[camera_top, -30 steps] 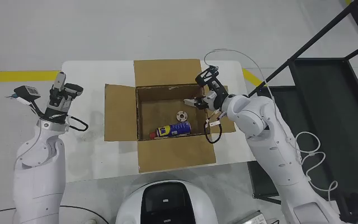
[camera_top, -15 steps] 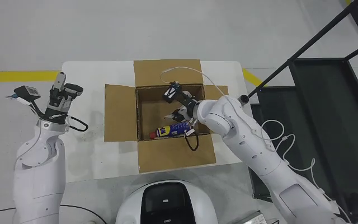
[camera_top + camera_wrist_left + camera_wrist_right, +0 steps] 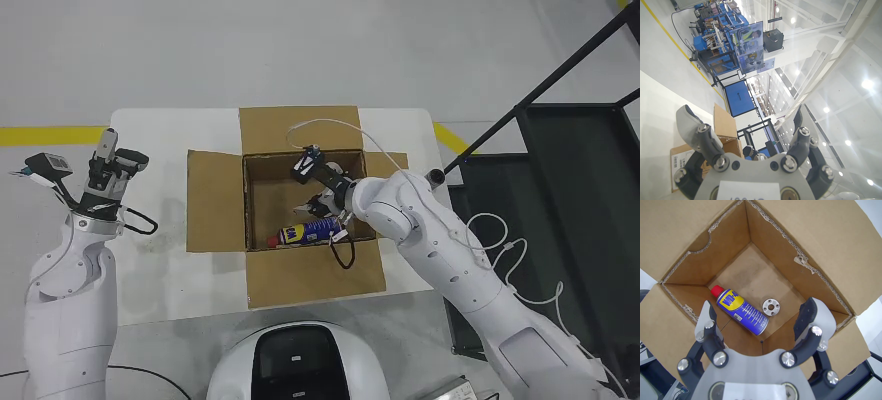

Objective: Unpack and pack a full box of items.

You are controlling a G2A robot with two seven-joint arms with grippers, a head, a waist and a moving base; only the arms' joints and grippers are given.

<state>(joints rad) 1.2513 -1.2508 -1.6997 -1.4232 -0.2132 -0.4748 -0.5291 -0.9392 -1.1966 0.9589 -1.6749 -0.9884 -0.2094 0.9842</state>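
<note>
Top view: straight down over open brown cardboard box point(image 3: 215, 215). Right wrist: close, into same box. Left wrist: tilted up toward ceiling point(image 3: 848, 56).

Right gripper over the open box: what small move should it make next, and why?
Probably lower the right gripper onto the spray can: it hangs open and empty above the box, and the can lies on its side on the box floor, beside a metal disc.

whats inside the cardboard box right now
A blue spray can lies on its side beside a round metal flange, not touching. The right gripper hides part of the box floor nearest it.
</note>
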